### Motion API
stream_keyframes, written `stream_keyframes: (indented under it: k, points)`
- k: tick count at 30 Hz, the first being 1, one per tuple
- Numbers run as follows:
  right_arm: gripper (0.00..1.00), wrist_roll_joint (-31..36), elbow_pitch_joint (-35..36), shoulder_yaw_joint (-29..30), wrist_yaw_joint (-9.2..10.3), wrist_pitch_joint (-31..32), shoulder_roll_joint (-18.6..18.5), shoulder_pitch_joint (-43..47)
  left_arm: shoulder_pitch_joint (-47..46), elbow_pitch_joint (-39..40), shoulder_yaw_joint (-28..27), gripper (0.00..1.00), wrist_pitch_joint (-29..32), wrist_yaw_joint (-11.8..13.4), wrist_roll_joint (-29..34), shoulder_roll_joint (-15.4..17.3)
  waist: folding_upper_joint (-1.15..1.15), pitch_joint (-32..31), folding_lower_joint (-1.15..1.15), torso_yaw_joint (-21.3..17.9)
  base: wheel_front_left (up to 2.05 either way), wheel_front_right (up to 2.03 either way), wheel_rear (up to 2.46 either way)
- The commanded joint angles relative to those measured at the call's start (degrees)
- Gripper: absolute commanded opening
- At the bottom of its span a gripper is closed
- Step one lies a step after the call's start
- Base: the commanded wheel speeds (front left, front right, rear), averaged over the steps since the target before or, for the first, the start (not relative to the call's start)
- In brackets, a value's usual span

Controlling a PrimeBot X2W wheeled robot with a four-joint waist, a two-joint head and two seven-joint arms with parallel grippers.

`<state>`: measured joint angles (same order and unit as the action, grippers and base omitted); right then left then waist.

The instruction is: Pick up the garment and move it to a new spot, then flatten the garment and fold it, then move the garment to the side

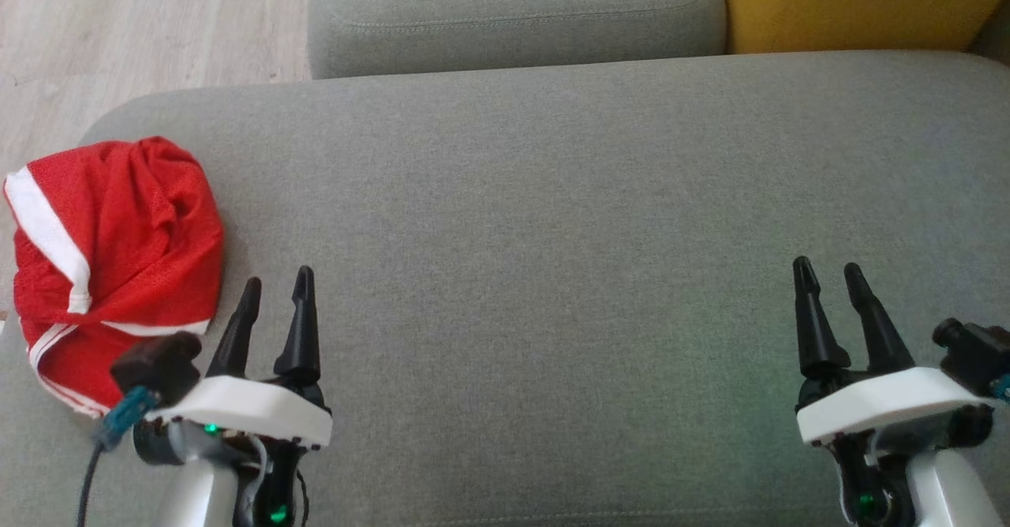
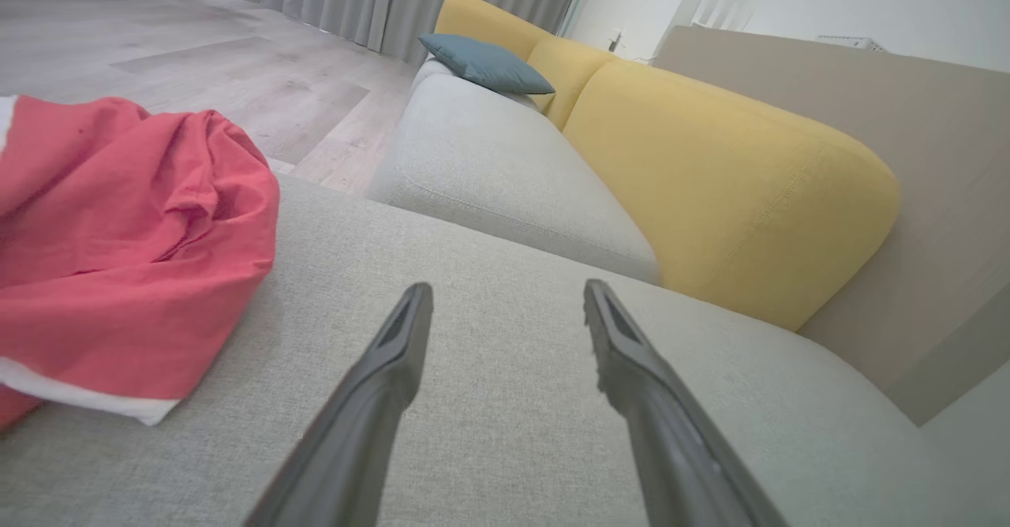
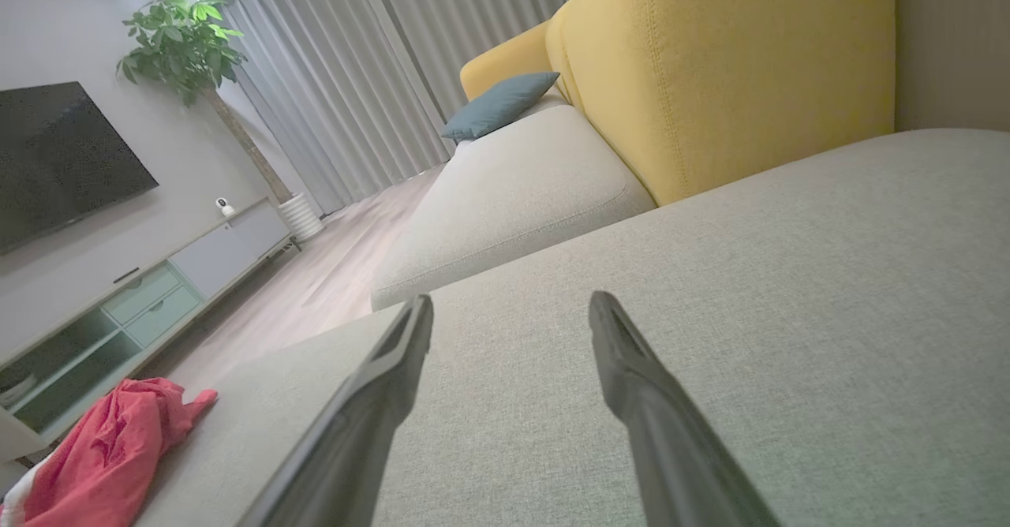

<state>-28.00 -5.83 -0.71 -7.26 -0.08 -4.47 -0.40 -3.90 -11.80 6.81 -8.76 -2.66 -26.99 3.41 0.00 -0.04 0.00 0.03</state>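
Note:
The garment (image 1: 110,259) is a red mesh piece with white stripes, bunched in a heap at the left end of the grey sofa seat (image 1: 552,219). It also lies at the left edge of the left wrist view, garment (image 2: 118,251), and far off at the lower left of the right wrist view, garment (image 3: 110,448). My left gripper (image 1: 276,286) hovers just right of the heap, open and empty, left gripper (image 2: 509,294). Far to the right my right gripper (image 1: 828,270) is open over bare cushion, right gripper (image 3: 511,306).
A second grey seat cushion (image 1: 513,14) lies beyond the seat, with a yellow backrest (image 1: 860,2) to its right and a blue pillow (image 2: 485,64) further along. Wooden floor (image 1: 118,30) borders the seat's left end. A TV cabinet (image 3: 118,306) and plant (image 3: 181,46) stand across the room.

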Motion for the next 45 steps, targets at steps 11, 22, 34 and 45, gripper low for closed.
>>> stream_keyframes:
  k: [11, 22, 34, 45]
  points:
    - [1.00, 8.8, 3.3, -0.8, -0.20, -0.8, -0.5, -0.5, -3.5, 0.8, 0.2, 1.00, -2.6, 1.4, 8.8, 1.4, 0.00, 0.0, 0.00, 0.3, 0.00, 0.00, 0.00]
    - [1.00, 16.2, 3.8, -0.4, -0.22, -1.6, 0.4, 0.4, -3.7, 0.2, 1.6, 1.00, -4.5, 2.3, 15.8, 1.7, 0.00, 0.1, 0.00, 0.8, 0.00, 0.00, 0.00]
    - [1.00, 22.9, 4.4, -0.7, -0.23, -2.6, 1.1, 0.9, -3.8, -0.4, 2.3, 1.00, -6.2, 3.4, 21.9, 1.8, 0.00, 0.1, 0.00, 1.0, 0.00, 0.00, 0.00]
    - [1.00, 22.1, 3.9, -0.1, -0.23, -3.0, 1.4, 0.9, -3.9, -1.6, 2.3, 1.00, -6.2, 3.7, 20.8, 1.8, 0.00, 0.1, 0.00, 1.2, 0.00, 0.00, 0.00]
